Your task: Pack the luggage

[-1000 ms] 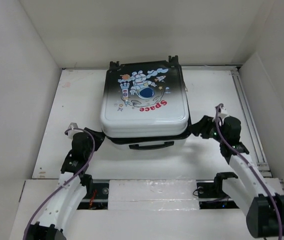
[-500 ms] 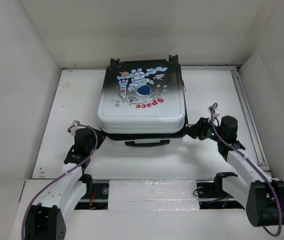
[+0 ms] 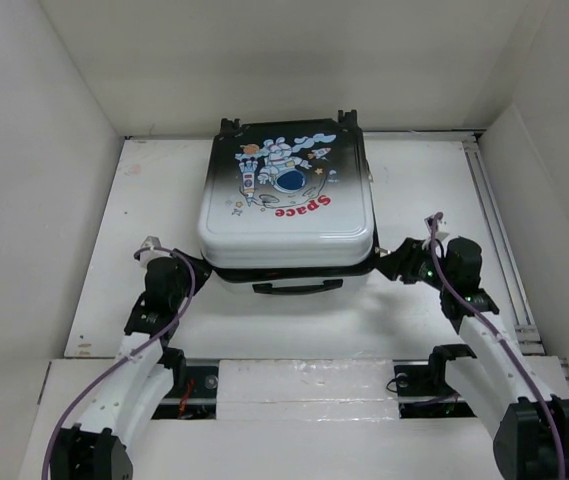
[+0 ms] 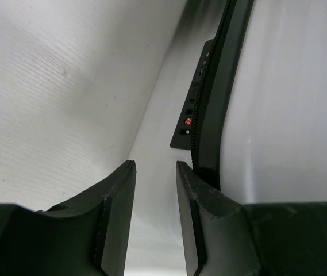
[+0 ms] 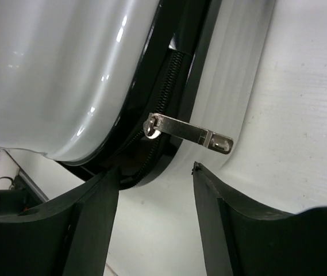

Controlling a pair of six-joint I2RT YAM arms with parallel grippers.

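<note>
Top external view: we see the luggage (image 3: pixel 286 215) lying flat, print up, mid-way across the bench (image 3: pixel 144 200). Our left fingers (image 4: pixel 123 184) sit at its near-left corner, slightly apart and gripping nothing. Our right fingers (image 5: pixel 103 192) are spread wide at the near-right corner, framing the silver zipper pull (image 5: pixel 189 133) without touching it.

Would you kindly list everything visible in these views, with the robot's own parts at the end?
luggage: one, white-to-black shell with astronaut print, lying flat mid-table
carry handle: one, black, on the luggage's near side
zipper pull: one, silver, on the luggage's black zip
table: one, white, under everything
left gripper: one, black, open, at the luggage's near-left corner
right gripper: one, black, open, facing the zipper pull
</note>
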